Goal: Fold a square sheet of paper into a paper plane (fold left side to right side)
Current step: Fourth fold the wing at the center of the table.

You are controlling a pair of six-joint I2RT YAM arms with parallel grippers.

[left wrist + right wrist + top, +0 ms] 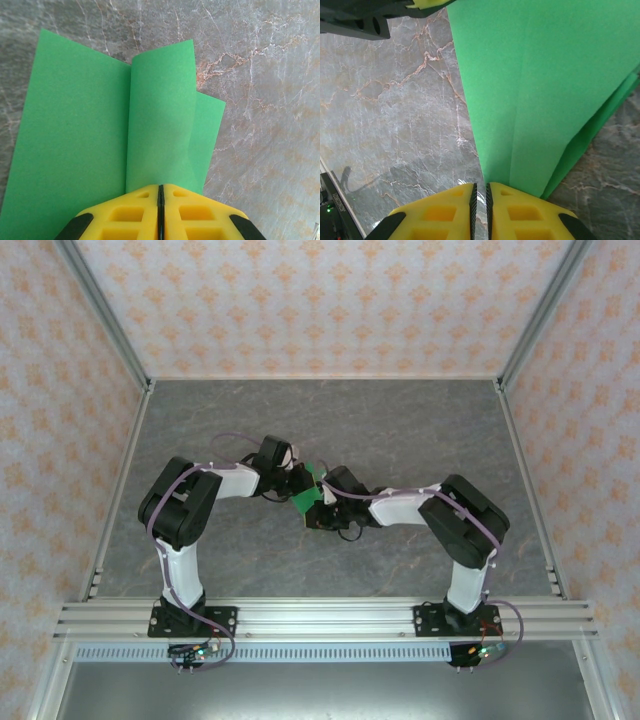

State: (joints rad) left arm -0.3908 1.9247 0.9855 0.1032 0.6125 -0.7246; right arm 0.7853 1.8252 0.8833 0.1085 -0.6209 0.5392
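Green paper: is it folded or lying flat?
Folded, not spread flat. The paper shows a sharp crease, one flap lifted up beside it and another layer peeking out behind.

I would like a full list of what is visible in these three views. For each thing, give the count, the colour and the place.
sheet of paper: one, bright green, partly folded over, mid-table between the two grippers.
table: one, grey marbled, under everything.
walls: three, pale with an orange pattern, at the left, far and right sides of the table.
metal rail: one, silver, along the near edge, carrying both arm bases.
cables: thin, purple, running along both arms.
left arm: one, black and white, bent inward to the centre.
right arm: one, black and white, bent inward to the centre.
left gripper: one, yellow fingers, shut on the sheet.
right gripper: one, yellow fingers, slightly open beside the sheet.
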